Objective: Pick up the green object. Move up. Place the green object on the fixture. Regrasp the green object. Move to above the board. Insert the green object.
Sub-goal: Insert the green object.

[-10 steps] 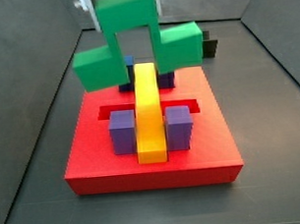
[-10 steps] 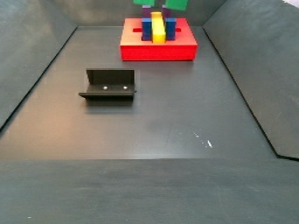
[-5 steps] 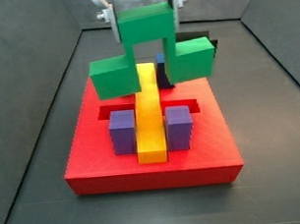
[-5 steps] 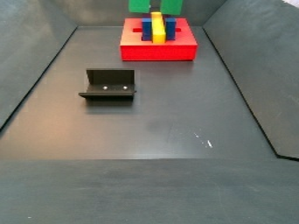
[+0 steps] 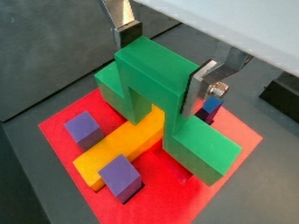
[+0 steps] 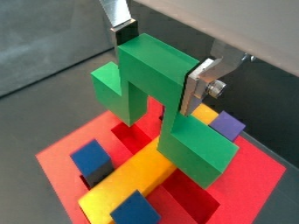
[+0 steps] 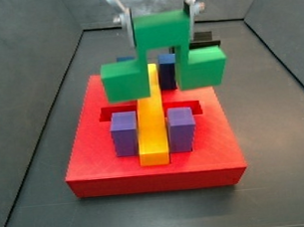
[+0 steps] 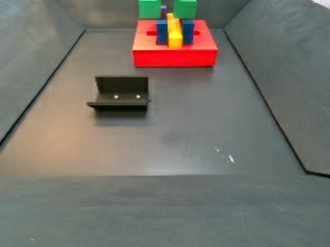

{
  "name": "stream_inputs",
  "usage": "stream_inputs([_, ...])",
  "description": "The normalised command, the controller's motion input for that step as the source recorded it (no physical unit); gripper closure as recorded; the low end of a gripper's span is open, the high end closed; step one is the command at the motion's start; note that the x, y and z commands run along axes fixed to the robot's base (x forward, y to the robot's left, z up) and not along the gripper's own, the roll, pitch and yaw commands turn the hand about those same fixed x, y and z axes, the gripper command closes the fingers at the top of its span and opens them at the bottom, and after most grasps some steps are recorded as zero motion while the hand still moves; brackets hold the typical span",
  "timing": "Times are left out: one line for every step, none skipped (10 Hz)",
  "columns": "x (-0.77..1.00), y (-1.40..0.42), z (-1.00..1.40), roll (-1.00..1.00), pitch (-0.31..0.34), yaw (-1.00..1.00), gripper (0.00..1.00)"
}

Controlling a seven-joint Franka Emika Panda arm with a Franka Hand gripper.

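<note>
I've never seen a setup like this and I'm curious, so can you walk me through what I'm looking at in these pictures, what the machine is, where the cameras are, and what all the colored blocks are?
This is a robot arm with a two-finger gripper. Two cameras ride on its wrist and look down past the flat silver fingers; two more are fixed beside the dark table.

The gripper holds the green object, a bridge-shaped plastic piece, clamped by its raised middle. In a side view it hangs just above the board, a red slab carrying a yellow bar, purple blocks and blue blocks. The green piece straddles the line of the yellow bar, not yet seated.

The small dark bracket standing alone on the table is the fixture, part of the rig; nothing rests on it now.
</note>
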Motion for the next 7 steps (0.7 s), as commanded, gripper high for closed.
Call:
stream_inputs([0.03, 0.21, 0.00, 0.00, 0.130, -0.09, 1.00])
stream_inputs([0.00, 0.17, 0.01, 0.00, 0.129, -0.11, 1.00])
stream_inputs([0.00, 0.05, 0.00, 0.00, 0.107, -0.09, 1.00])
stream_inputs([0.00, 0.00, -0.06, 0.00, 0.087, -0.05, 1.00])
stream_inputs([0.00, 0.00, -0.13, 0.00, 0.073, 0.00, 1.00])
stream_inputs([-0.07, 0.00, 0.00, 0.00, 0.071, -0.09, 1.00])
stream_inputs([-0.18, 0.00, 0.00, -0.01, 0.060, -0.14, 1.00])
